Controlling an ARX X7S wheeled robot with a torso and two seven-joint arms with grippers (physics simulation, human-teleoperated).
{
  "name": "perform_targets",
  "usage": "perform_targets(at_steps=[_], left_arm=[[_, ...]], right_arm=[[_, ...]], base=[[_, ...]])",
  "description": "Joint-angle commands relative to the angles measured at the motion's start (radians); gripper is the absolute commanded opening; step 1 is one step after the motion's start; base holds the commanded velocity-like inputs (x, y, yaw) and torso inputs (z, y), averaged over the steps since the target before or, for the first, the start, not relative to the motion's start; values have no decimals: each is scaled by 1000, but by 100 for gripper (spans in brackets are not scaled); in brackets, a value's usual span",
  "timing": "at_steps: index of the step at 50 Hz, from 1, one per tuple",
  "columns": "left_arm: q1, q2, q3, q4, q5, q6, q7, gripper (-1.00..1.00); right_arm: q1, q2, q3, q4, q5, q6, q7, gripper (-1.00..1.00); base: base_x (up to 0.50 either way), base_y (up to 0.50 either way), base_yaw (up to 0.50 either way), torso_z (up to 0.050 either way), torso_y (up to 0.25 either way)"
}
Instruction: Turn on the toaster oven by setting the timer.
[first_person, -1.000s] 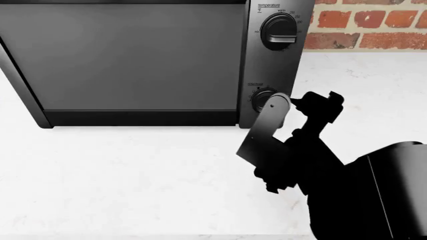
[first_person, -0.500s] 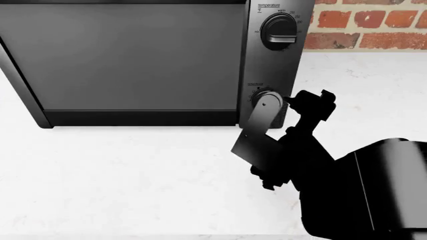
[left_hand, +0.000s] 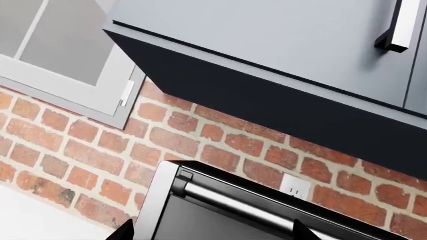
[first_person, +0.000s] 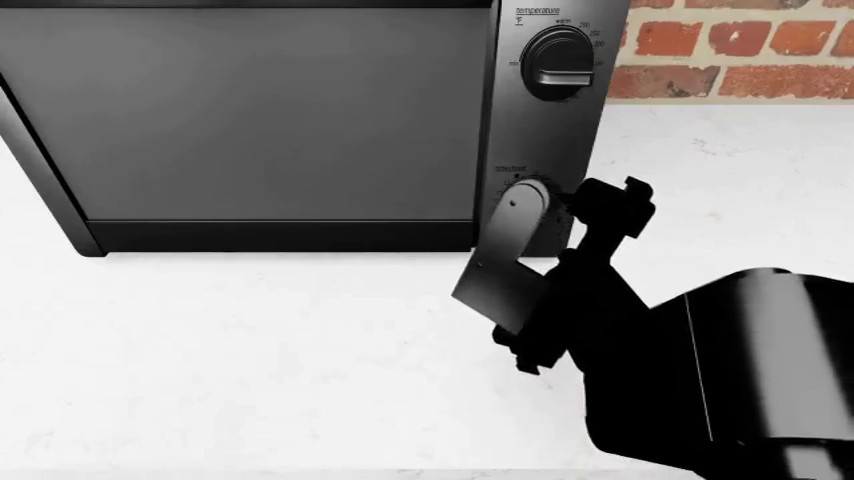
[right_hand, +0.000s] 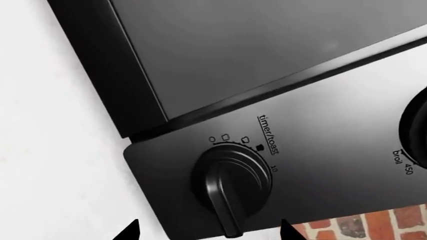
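The dark grey toaster oven (first_person: 267, 120) fills the upper left of the head view, its control panel (first_person: 547, 130) on its right side. The large temperature knob (first_person: 557, 62) is at the top of the panel. The small timer knob (right_hand: 231, 182), labelled "timer/toast", has its bar pointing toward my gripper in the right wrist view. In the head view one finger hides most of it. My right gripper (first_person: 561, 208) is open right in front of the timer, with fingertips (right_hand: 130, 232) on either side of the knob, not touching it. My left gripper (left_hand: 212, 234) is open and empty, and is out of the head view.
The oven stands on a white counter (first_person: 267, 360) against a red brick wall (first_person: 747, 50). The left wrist view shows a dark wall cabinet (left_hand: 280, 60), a window frame (left_hand: 73, 85), a wall outlet (left_hand: 295, 186) and a dark box with a steel bar (left_hand: 233, 207).
My right gripper has moved left and in toward the control panel. Its grey finger now covers the timer knob in the head view. The knobs have not turned.
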Motion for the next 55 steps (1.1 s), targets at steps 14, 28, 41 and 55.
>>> perform_targets(at_steps=[14,28,41,55], left_arm=[[11,1,-2,1,7,7,6,100],[26,-7,-14,3,0,12,7,100],[29,-6,-12,2,5,15,10,100],[30,-4,-8,2,17,18,15,100]], right_arm=[[1,-7,-40,48,-68,-36,-62,100],[6,-11,-34,74,-55,-26,-33,100],[10,-15,-31,73,-37,-22,-15,100],[19,-28,-51,102,-82,-40,-41,100]], base=[[0,0,0,0,0],[0,0,0,0,0],[0,0,0,0,0],[0,0,0,0,0]])
